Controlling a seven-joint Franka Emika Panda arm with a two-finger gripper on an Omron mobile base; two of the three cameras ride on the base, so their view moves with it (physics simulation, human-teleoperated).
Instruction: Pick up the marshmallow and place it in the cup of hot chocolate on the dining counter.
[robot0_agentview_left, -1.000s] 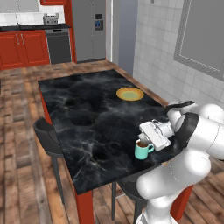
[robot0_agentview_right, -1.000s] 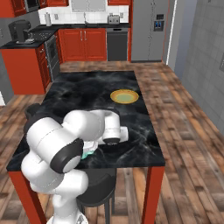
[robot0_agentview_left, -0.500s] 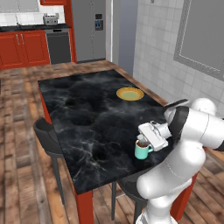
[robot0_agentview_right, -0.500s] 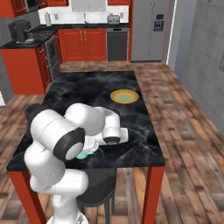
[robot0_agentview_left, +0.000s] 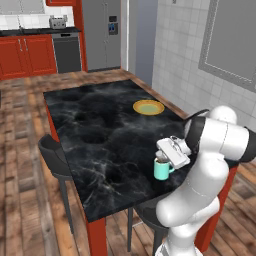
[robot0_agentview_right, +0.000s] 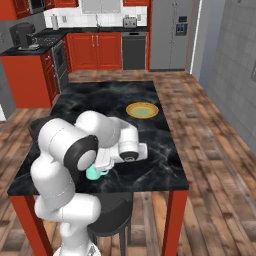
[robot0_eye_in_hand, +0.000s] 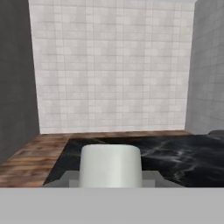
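Observation:
The marshmallow (robot0_eye_in_hand: 110, 162) is a white cylinder right in front of the hand camera, and my gripper (robot0_eye_in_hand: 110, 177) is shut on it. The teal cup of hot chocolate (robot0_agentview_left: 161, 170) stands near the front right corner of the dining counter (robot0_agentview_left: 100, 125). My gripper (robot0_agentview_left: 163, 157) hangs just above the cup's rim, with the white hand (robot0_agentview_left: 173, 151) right behind it. From the right side, my arm hides only the top of the cup (robot0_agentview_right: 93, 173); the hand (robot0_agentview_right: 105, 160) sits over it.
A yellow plate (robot0_agentview_left: 148, 107) lies farther back on the counter, and it shows as the plate (robot0_agentview_right: 142, 109) from the right. A dark stool (robot0_agentview_left: 54, 154) stands at the counter's left side, another stool (robot0_agentview_right: 111, 216) under the front edge. Tiled wall (robot0_eye_in_hand: 111, 65) lies ahead of the hand.
The arm's upper links have swung and risen a little. The hand has edged slightly toward the cup and stays just above it. The cup and plate have not moved.

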